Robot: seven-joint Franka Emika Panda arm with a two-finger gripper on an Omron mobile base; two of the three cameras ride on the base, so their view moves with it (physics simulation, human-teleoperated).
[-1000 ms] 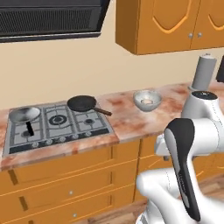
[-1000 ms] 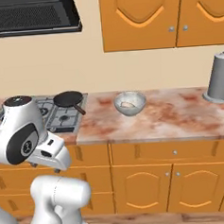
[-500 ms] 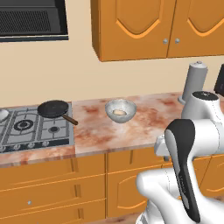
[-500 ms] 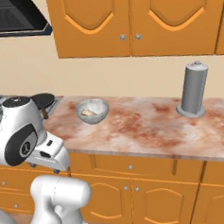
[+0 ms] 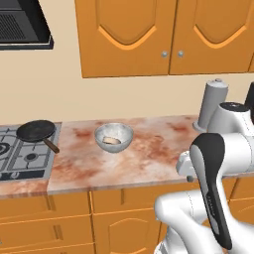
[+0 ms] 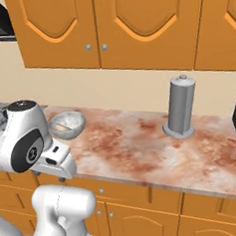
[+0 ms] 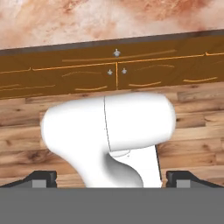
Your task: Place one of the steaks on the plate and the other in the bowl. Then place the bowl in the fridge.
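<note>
1. Camera shift is the main change: against the earlier pictures the whole scene has slid leftward, so the base has driven to the right along the tabletop (image 5: 149, 158). The things themselves have not moved.
2. Bowl (image 5: 114, 137) stands on the tabletop, just right of the stove (image 5: 20, 158), with a pale reddish steak (image 5: 113, 141) lying inside it. In the right base view the bowl (image 6: 66, 125) sits at the left, partly behind the arm's shoulder.
3. Black frying pan (image 5: 35, 130) rests on the stove, apart from the bowl.
4. Grey cylindrical canister (image 6: 181, 107) stands upright on the tabletop, well apart from the bowl.
5. Gripper (image 7: 112, 179) points down toward the wooden floor (image 7: 26, 131) and the cabinet fronts (image 7: 109, 74); its fingers (image 7: 41, 178) stand wide apart at the two lower corners, with nothing between them.
6. Judgement: one steak seems already in the bowl; the bowl has yet to go into the fridge. I cannot tell where the plate and the second steak are.
</note>
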